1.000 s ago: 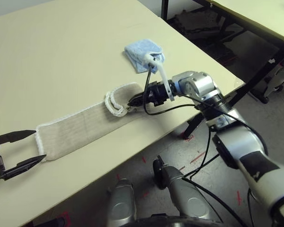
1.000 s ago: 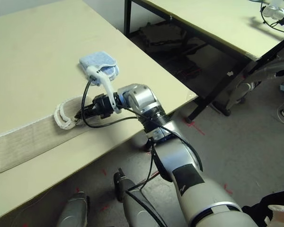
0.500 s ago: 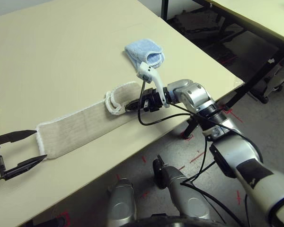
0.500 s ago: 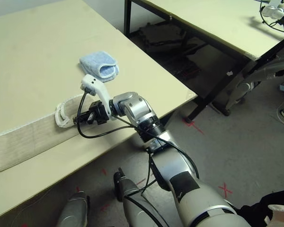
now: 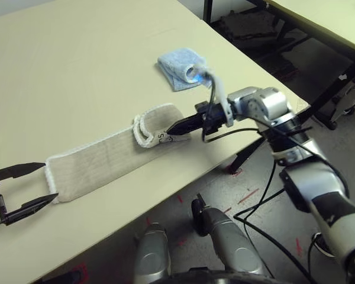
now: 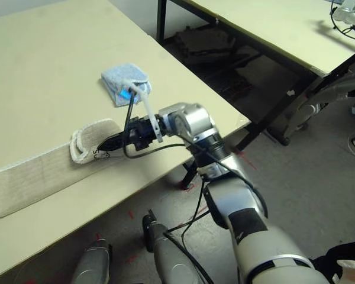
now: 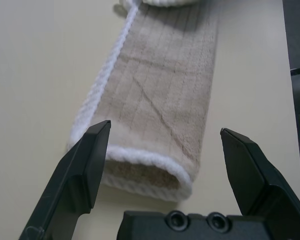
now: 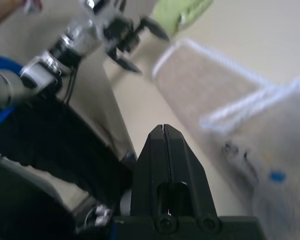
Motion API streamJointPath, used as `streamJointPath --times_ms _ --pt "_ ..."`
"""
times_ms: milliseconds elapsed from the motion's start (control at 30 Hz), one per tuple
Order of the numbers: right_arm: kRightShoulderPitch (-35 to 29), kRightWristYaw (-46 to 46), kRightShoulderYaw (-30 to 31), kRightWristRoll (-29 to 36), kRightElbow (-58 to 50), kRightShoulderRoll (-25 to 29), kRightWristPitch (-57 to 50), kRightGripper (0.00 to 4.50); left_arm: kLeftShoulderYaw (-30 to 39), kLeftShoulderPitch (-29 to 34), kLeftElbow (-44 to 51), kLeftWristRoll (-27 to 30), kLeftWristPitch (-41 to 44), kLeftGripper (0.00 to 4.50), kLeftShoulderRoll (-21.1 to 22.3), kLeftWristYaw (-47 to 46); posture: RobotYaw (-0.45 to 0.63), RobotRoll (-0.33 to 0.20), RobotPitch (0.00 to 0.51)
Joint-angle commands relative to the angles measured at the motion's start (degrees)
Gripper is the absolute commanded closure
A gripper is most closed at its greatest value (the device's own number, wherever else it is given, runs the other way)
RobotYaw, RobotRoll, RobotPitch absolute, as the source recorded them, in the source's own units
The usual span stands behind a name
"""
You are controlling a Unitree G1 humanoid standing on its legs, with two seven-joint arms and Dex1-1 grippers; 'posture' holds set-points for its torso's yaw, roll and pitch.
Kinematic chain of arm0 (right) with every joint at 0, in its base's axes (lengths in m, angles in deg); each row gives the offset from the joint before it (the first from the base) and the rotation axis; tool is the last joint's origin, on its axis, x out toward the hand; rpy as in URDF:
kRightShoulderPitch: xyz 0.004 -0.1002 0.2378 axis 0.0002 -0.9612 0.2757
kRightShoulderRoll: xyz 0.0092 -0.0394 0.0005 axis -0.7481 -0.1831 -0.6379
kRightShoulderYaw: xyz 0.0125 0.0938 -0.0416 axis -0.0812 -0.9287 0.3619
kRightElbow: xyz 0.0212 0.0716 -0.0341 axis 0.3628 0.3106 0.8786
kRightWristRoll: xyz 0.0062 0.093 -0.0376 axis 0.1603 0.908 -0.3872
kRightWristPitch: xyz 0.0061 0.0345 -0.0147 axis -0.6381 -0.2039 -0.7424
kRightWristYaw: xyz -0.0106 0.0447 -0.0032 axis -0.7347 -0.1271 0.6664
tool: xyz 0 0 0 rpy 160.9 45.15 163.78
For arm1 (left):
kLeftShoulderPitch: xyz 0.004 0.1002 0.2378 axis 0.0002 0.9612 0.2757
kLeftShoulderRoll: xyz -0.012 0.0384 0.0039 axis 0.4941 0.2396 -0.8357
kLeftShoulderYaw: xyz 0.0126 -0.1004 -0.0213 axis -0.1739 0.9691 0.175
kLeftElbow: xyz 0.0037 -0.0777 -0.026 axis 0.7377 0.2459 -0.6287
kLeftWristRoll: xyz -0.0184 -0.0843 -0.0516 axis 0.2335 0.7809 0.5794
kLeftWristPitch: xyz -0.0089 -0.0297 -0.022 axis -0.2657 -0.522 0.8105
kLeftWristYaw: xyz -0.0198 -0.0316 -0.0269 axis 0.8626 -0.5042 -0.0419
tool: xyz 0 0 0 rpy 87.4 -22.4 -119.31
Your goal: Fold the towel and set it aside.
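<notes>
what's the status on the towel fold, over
Left hand open, straddling the near end of the long beige terry towel. Right hand shut, at the towel's far curled corner, grip unclear. Small folded light-blue towel beyond, clear of the fold.

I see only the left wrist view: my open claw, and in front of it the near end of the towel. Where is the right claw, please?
Observer: The right claw is at the far end of the towel. It is shut, and its tips are over the corner with the small logo.
Operator: Does it hold the cloth?
Observer: In the right wrist view, no cloth shows between its shut fingers.
Operator: Is something else on the table?
Observer: A folded blue cloth lies beyond the towel's far end, apart from it.
</notes>
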Motion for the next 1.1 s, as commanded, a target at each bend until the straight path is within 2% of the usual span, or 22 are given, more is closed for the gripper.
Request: streamJointPath --times_ms 33,167,367,567,800,1000,1100 --pt "-0.34 6.43 -1.16 -3.59 5.68 -3.14 7.91 4.46 -0.61 0.22 -0.84 -0.48 0.02 0.0 0.13 0.31 0.01 0.0 0.242" --pt "-1.47 13.05 -2.78 -6.59 11.6 -7.64 17.18 4.46 -0.33 0.13 -0.82 -0.42 0.01 0.0 -0.04 0.13 0.02 0.0 0.243" --pt "-5.87 13.89 -1.8 -8.81 12.79 -10.53 24.92 4.46 1.35 1.2 -0.83 -0.09 0.15 0.0 0.23 0.32 0.02 0.0 0.247" --pt "-11.03 12.42 2.48 -14.45 14.03 -9.86 31.75 4.46 1.83 1.18 -0.95 0.0 0.23 0.0 0.49 0.28 0.02 0.0 0.246" --pt "-13.01 14.84 6.52 -22.01 19.57 -9.65 36.8 4.46 1.03 0.04 -0.97 -0.13 0.43 0.0 0.37 -0.05 0.01 0.0 0.248" --pt "-10.07 15.97 1.41 -18.83 20.78 -11.63 36.59 4.46 0.69 -0.15 -0.58 -0.21 0.68 0.0 0.06 -0.04 0.02 0.0 0.25" --pt "-5.83 14.36 -4.51 -13.33 20.46 -12.84 32.89 4.46 1.05 0.32 -0.71 -0.23 0.54 0.0 -0.05 0.16 0.02 0.0 0.247"
